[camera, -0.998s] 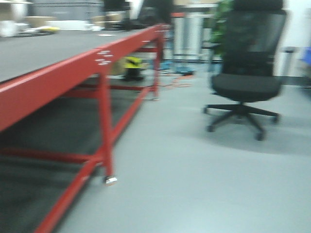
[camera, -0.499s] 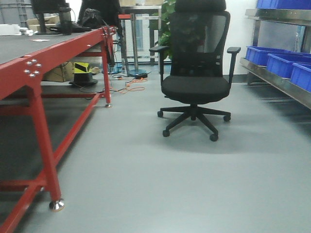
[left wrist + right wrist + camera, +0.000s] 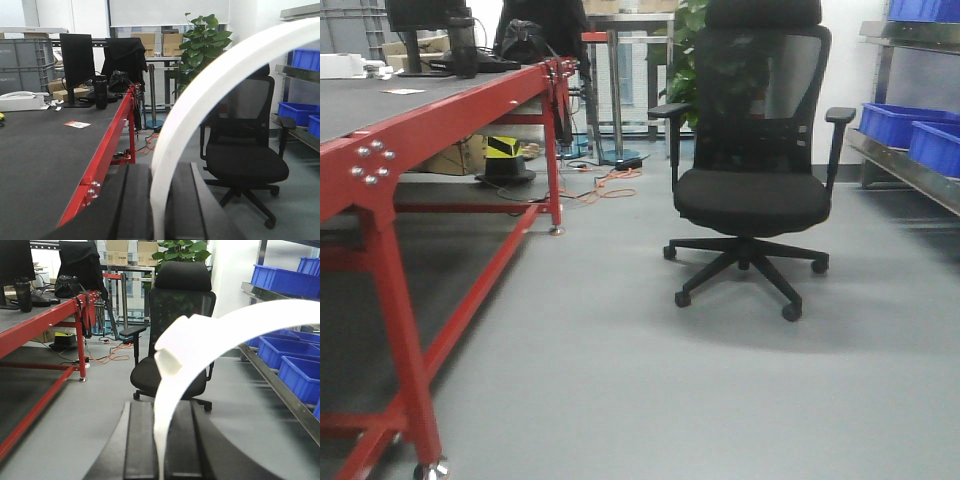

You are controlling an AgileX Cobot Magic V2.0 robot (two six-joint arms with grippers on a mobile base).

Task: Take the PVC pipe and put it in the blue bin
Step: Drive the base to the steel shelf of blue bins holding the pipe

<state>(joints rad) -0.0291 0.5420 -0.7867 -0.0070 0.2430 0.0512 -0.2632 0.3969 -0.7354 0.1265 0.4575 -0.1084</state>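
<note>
Left wrist view: left gripper (image 3: 160, 175) clamps a white curved PVC pipe (image 3: 190, 105); right gripper (image 3: 160, 412) likewise.

The table (image 3: 470, 110) has a red frame and a dark grey top. The chair (image 3: 752, 200) is black, the floor (image 3: 620, 380) pale grey, the bins (image 3: 895, 122) blue, the plant (image 3: 202, 37) green. Under the table's far edge, a block (image 3: 503, 147) has yellow-and-black stripes, and the cable (image 3: 600, 190) near it is orange. The arc (image 3: 197, 97) is white.
</note>
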